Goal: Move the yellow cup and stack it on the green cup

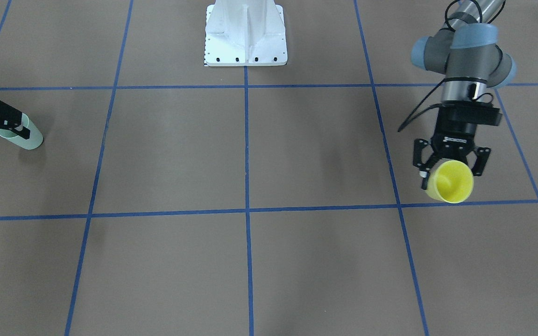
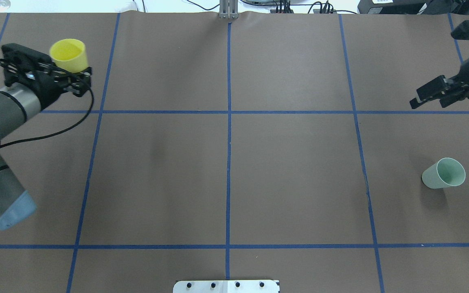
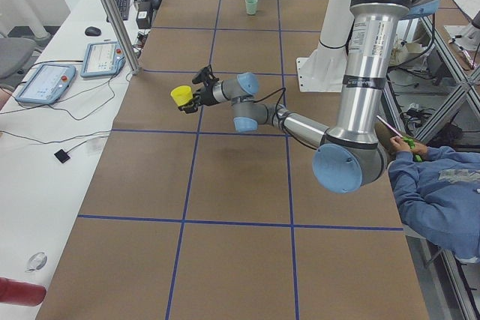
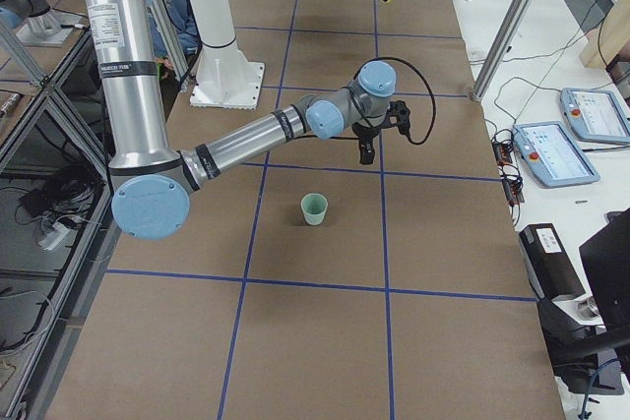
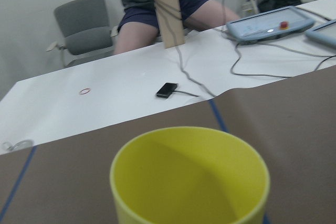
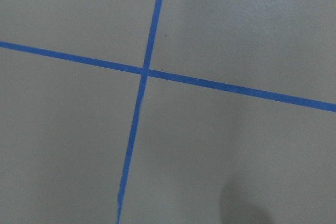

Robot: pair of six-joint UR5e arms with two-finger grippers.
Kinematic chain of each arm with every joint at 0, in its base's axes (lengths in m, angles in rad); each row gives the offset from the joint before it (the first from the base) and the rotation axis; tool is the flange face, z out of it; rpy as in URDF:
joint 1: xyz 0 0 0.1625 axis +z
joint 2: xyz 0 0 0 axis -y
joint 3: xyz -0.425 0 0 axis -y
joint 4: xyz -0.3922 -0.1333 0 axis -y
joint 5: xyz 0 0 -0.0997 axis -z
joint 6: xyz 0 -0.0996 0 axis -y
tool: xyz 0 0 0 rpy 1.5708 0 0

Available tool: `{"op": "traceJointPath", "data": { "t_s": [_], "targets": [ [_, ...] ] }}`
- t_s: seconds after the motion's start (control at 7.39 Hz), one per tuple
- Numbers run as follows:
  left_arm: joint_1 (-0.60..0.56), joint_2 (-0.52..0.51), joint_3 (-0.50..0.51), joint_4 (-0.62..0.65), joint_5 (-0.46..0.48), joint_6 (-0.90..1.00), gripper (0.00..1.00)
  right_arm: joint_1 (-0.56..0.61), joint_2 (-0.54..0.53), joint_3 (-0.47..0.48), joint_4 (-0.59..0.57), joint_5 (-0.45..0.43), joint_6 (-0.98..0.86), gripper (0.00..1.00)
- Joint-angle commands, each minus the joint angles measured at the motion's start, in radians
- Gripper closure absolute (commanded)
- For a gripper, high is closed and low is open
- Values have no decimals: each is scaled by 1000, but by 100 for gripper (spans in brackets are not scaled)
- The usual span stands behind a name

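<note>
Between left gripper (image 1: 450,171) fingers, yellow cup (image 1: 454,185)

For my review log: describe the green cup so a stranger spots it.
On the brown, blue-taped table, look at the robot's right half. The green cup stands upright alone there, pale mint, unlike the bright yellow cup at the left gripper.

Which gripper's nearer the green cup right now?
Right. The right gripper hovers beyond the green cup; the left gripper is at the yellow cup, across the table.

yellow cup (image 5: 189,182) base beyond wrist view's edge; green cup (image 1: 31,138) partly behind jaws of right gripper (image 1: 3,140)
</note>
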Motion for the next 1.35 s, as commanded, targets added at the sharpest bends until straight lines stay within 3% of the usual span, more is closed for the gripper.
{"op": "traceJointPath", "data": {
  "t_s": [0.0,0.14,0.27,0.41,0.54,0.68,0.95,1.08,1.22],
  "targets": [
    [117,-95,-9,-26,-16,-1,100,-78,132,4,0,-10,225,0],
    [199,-107,6,-43,-22,14,100,-107,169,8,0,-11,262,0],
    [247,-201,36,-63,-152,104,100,-129,195,16,-1,-16,267,0],
    [251,-278,90,-63,-295,328,100,-149,197,34,2,-14,289,0],
    [257,-411,168,-62,-336,345,100,-182,204,53,2,-16,313,0],
    [286,-459,273,-68,-339,362,100,-213,228,57,2,-16,341,0],
    [291,-451,314,-182,-380,461,100,-261,250,67,4,-14,372,0],
    [291,-461,323,-204,-454,462,100,-278,261,65,22,-14,379,0],
    [292,-470,322,-247,-459,444,100,-314,261,58,77,-17,417,0]
  ]
}}
